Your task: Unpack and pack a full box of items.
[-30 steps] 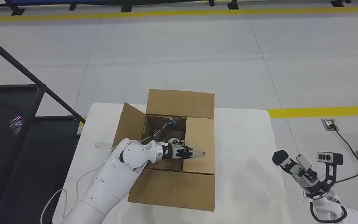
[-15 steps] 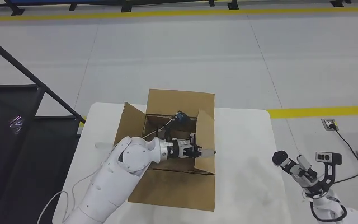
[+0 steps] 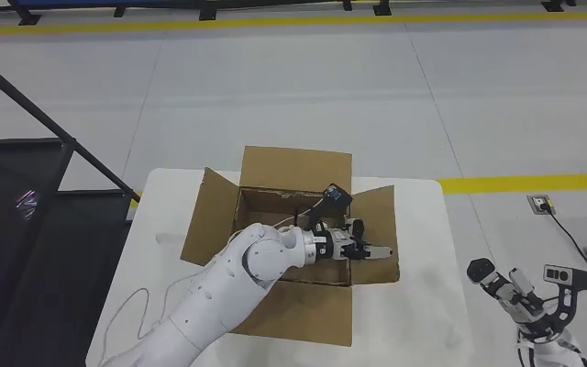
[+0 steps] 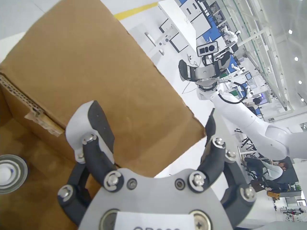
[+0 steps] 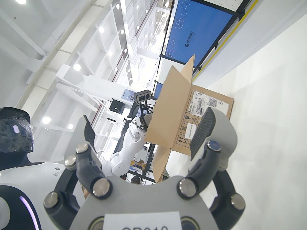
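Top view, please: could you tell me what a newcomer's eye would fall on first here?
The open cardboard box stands out first, in the middle of the white table with its flaps spread. The left gripper sits open astride the flap on the robot's right. The right gripper hangs open and empty beyond the table's near right corner.

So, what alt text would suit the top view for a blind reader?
A white robot arm stretches across an open cardboard box on a white table, its left hand at the box's right flap, which is folded outward.
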Available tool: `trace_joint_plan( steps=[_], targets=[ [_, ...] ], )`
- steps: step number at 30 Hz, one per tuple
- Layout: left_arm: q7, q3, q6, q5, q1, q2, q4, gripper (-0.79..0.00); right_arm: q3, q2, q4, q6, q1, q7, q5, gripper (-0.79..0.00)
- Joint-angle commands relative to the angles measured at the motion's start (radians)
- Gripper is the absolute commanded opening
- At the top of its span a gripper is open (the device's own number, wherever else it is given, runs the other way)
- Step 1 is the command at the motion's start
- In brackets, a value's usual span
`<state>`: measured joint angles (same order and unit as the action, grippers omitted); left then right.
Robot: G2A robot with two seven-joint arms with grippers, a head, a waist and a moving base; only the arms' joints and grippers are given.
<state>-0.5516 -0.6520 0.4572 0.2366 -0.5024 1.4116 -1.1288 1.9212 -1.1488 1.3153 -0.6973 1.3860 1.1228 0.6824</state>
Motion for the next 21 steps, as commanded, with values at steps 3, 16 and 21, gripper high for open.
trace_joint_plan(
  steps=[3, 16, 21],
  targets=[
    [0.034, 0.069, -0.017, -0.003, 0.044, 0.051, 0.091, 0.000, 0.000, 0.000, 0.000, 0.000, 0.000, 0.000, 0.000, 0.000],
    [0.057, 0.100, 0.032, -0.024, 0.099, 0.127, 0.222, 0.000, 0.002, 0.002, 0.057, -0.068, 0.006, -0.117, -0.056, 0.000],
    [0.049, 0.010, 0.040, 0.016, 0.073, 0.087, 0.107, 0.000, 0.031, 0.016, 0.116, -0.042, -0.045, -0.156, -0.166, 0.000]
  ],
)
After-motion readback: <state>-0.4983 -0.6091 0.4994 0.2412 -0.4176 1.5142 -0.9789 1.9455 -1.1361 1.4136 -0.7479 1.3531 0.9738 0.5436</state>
